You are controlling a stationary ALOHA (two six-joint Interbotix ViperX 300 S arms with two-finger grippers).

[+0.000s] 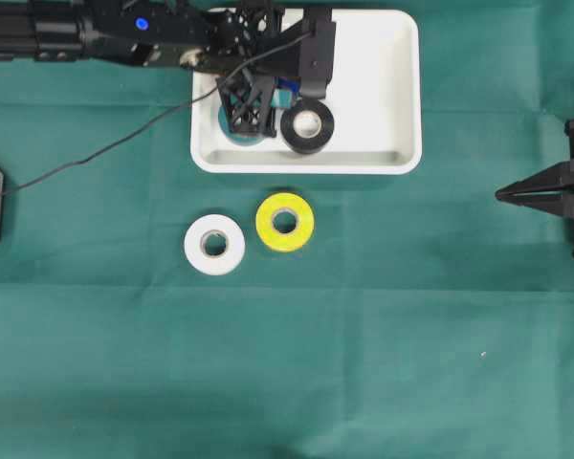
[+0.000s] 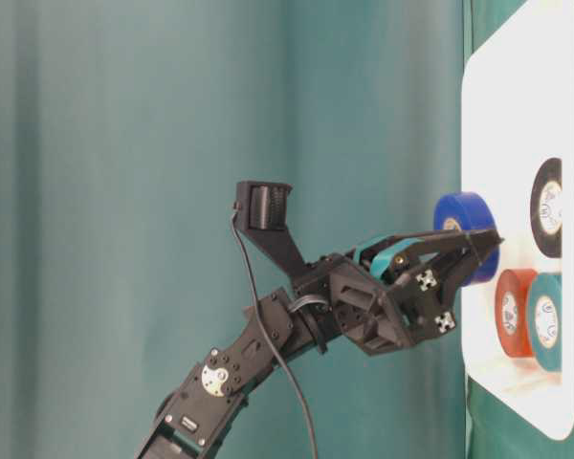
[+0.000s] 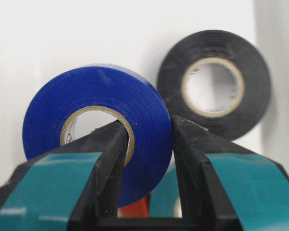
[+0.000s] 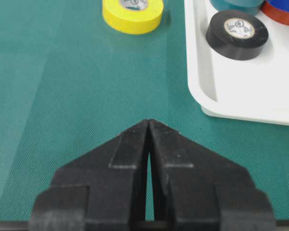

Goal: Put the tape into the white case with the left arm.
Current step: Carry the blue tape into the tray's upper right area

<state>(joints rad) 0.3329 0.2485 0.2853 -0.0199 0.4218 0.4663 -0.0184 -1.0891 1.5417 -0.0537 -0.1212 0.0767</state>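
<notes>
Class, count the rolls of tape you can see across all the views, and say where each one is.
6. White roll and yellow roll on the cloth; black, teal and red in the white case; blue in the left fingers.

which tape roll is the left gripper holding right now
The blue roll, pinched through its wall by the left gripper above the white case; the others lie flat.
</notes>
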